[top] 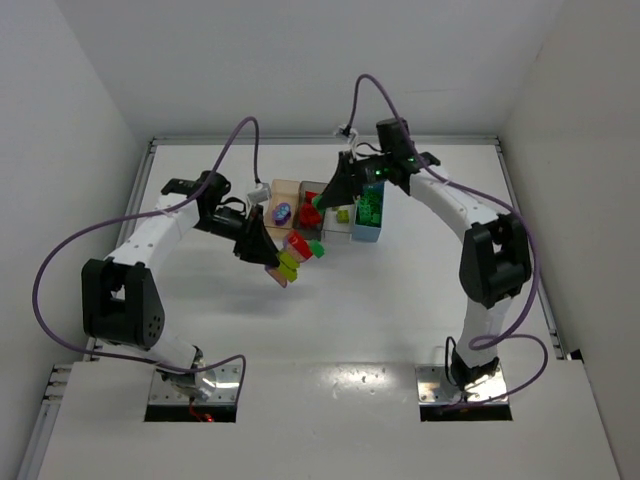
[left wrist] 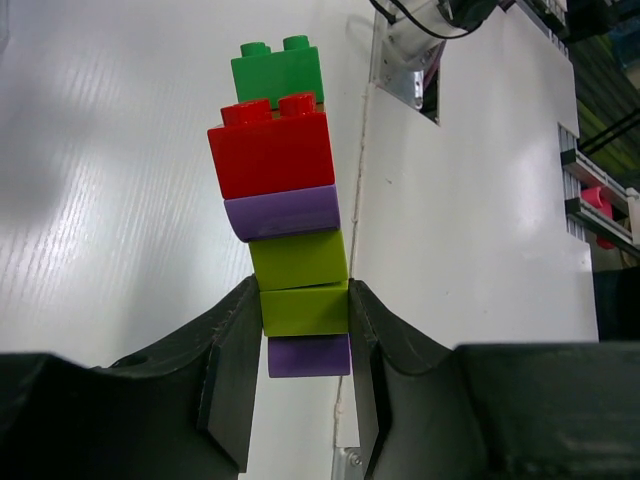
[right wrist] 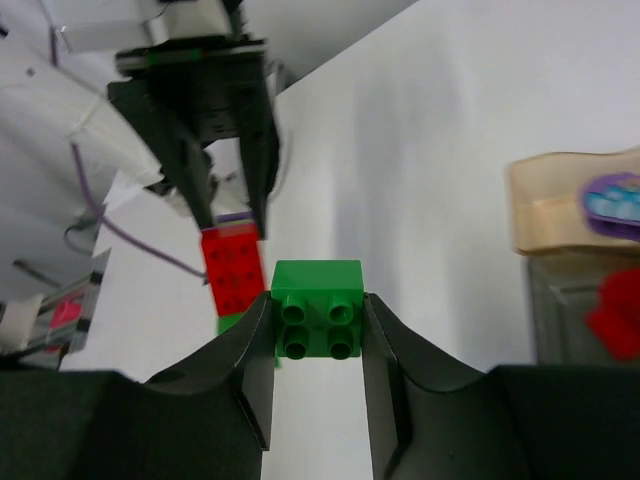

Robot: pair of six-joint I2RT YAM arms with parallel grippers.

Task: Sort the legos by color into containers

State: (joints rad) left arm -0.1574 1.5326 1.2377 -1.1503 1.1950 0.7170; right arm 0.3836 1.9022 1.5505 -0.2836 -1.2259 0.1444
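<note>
My left gripper [top: 270,257] [left wrist: 305,312] is shut on a lego cluster [top: 292,256], gripping a lime brick [left wrist: 304,308]. The cluster also has purple [left wrist: 283,212], red [left wrist: 268,150] and green [left wrist: 278,70] bricks and hangs above the table. My right gripper [top: 319,203] [right wrist: 318,318] is shut on a single green brick [right wrist: 318,308], held high above the table, near the cluster. The cluster's red brick [right wrist: 232,268] shows beyond it. Four bins stand in a row: tan [top: 285,190], dark grey [top: 312,190], clear [top: 338,231] and light blue [top: 367,235].
The tan bin [right wrist: 560,215] holds a purple piece [right wrist: 615,195]. The grey bin [right wrist: 565,310] holds a red brick [right wrist: 615,320]. The clear bin holds lime bricks [top: 343,214] and the blue bin green ones [top: 371,205]. White walls close in the table.
</note>
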